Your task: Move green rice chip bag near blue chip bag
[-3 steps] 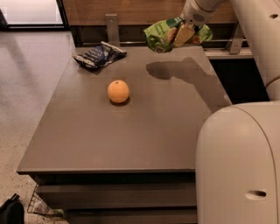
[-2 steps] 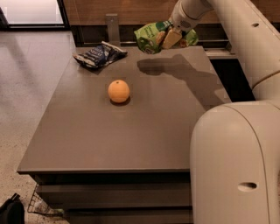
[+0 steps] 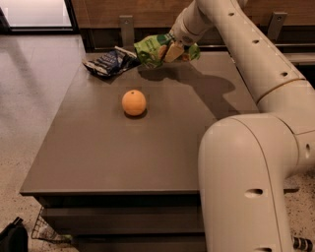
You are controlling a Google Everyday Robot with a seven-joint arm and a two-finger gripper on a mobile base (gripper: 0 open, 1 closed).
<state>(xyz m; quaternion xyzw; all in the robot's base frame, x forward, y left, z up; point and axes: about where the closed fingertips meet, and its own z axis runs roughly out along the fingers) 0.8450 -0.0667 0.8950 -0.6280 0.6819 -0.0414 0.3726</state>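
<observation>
My gripper [image 3: 173, 51] is shut on the green rice chip bag [image 3: 156, 50] and holds it just above the far part of the grey table [image 3: 147, 147]. The bag is bright green and glossy, and its left end hangs close to the blue chip bag [image 3: 109, 61]. The blue chip bag is a small dark navy foil bag lying flat at the table's far left corner. The green bag's shadow falls on the table just under it.
An orange [image 3: 134, 102] sits on the table left of centre, in front of both bags. My white arm [image 3: 246, 64] stretches along the table's right side. A wooden wall [image 3: 147, 10] stands behind the table. A dark bag [image 3: 12, 238] lies on the floor at the bottom left.
My gripper has carried the green rice chip bag to the left, from the far right of the table toward the blue chip bag. The orange and blue bag have not moved.
</observation>
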